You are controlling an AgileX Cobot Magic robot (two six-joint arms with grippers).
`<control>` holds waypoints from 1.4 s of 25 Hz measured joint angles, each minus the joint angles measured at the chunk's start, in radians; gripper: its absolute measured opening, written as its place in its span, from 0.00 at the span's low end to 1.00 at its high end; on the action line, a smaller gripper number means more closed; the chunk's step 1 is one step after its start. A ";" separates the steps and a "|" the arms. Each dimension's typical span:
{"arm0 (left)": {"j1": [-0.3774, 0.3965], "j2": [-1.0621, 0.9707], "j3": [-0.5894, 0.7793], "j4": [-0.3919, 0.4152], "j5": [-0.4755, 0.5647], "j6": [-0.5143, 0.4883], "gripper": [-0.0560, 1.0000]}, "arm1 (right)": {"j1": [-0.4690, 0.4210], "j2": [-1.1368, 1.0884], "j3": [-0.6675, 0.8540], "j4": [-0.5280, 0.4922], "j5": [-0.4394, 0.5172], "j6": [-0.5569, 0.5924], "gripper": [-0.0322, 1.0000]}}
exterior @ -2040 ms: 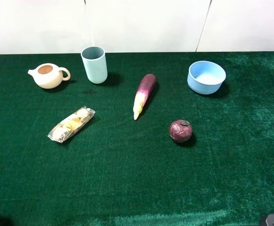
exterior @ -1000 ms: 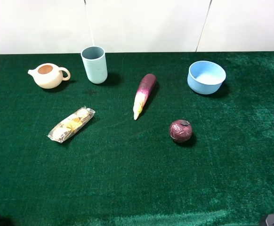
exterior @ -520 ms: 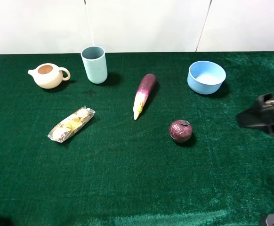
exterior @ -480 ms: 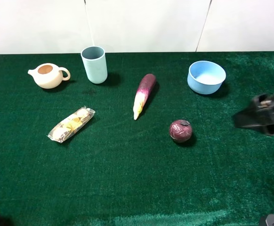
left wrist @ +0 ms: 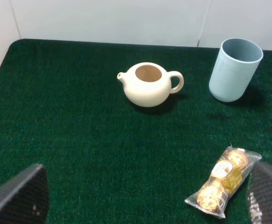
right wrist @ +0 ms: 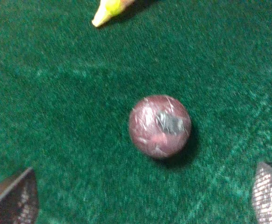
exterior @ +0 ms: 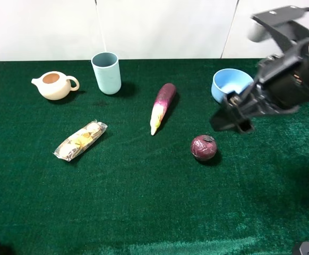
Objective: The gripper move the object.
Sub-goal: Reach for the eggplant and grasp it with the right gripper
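- the table is covered in a dark green fuzzy cloth, and everything sits on it.
- the right arm is big and black. it reaches in from the 2 o'clock corner of the table, seen from the high camera.
- the right gripper is up in the air, at 3 o'clock from the object and at 1 o'clock from the red ball. its two fingers are spread wide apart and it holds nothing. it is not touching anything.
- the left gripper shows only in its own wrist view. its two fingers are also spread wide, with nothing held.
- the bowl is light blue and sits at 2 o'clock from the object. the right arm hides part of it.
- the cup is tall, pale blue and stands upright, at 10 o'clock from the object.
- the teapot is cream and has no lid on. it is at 9 o'clock from the cup.
- the object is a long purple vegetable with a pale yellow tip. it lies flat near the middle of the table, a bit toward 12 o'clock. its tip points to 7 o'clock.
- the snack packet is clear with round golden treats inside, at 8 o'clock from the object.
- the red ball is round and dark red, at 4 o'clock from the object and well apart from it.
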 joint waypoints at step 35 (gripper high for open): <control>0.000 0.000 0.000 0.000 0.000 0.000 0.85 | 0.008 0.862 -0.749 -0.063 0.021 0.280 0.70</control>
